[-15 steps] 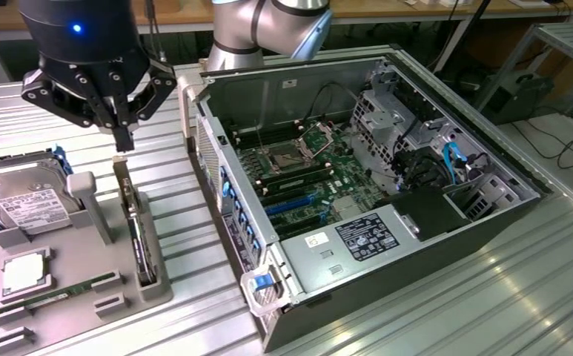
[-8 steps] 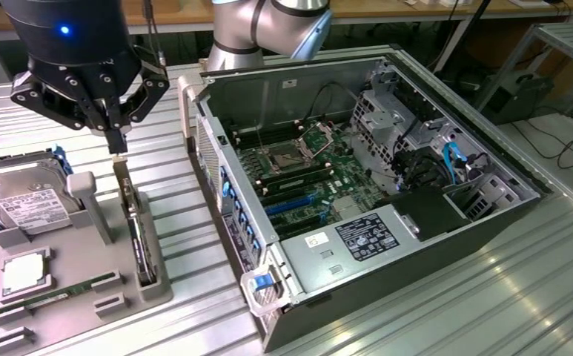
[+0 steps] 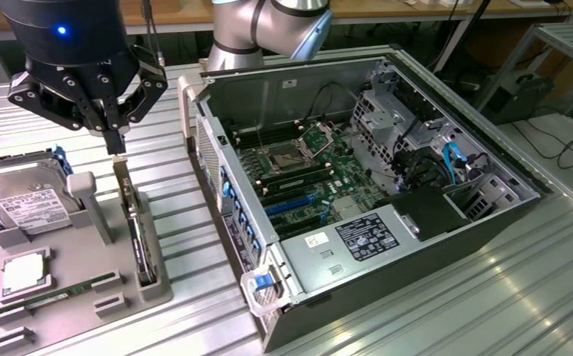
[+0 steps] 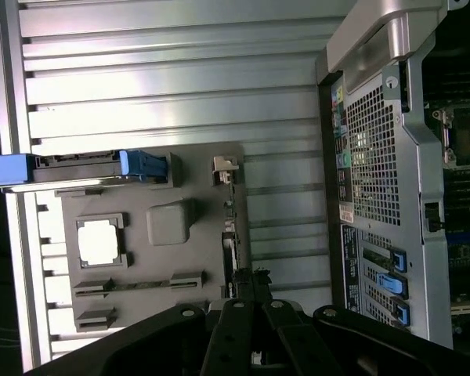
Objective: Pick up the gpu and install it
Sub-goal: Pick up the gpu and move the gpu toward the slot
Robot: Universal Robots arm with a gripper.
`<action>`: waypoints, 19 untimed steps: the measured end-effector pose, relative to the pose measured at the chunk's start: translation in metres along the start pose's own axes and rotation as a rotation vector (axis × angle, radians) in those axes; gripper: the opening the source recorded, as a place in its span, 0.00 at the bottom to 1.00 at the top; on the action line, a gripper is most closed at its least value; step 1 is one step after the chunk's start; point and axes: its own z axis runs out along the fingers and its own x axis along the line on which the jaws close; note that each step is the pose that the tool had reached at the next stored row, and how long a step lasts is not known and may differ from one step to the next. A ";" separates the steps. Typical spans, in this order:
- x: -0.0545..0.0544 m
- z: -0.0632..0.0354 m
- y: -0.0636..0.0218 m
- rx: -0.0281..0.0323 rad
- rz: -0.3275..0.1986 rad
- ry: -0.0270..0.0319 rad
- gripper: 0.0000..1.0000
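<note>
The graphics card [image 3: 136, 222] [image 4: 229, 239] is standing on its edge in a slot along the side of the grey tray [image 3: 69, 297] [image 4: 196, 258] that is facing the open computer case [image 3: 266, 81]. The gripper [image 3: 116, 144] [image 4: 254, 280] is hanging straight above one end of the card, its fingers shut on nothing just above the card's top edge. A hard drive [image 3: 19, 200] is sitting at the tray's far corner, and everything is resting on the ribbed metal table [image 3: 464, 297].

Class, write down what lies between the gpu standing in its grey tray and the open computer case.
Between the gpu and the computer case lies only bare ribbed metal table, as the exterior and wrist views both show.
</note>
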 end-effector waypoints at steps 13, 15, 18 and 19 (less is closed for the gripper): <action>0.000 0.0000 0.0000 0.0000 0.000 0.0000 0.24; 0.000 0.0000 0.0000 0.0001 0.000 0.0001 0.36; 0.000 0.0000 0.0000 0.0002 0.000 0.0000 0.60; 0.000 0.0000 0.0000 0.0005 0.000 0.0000 0.60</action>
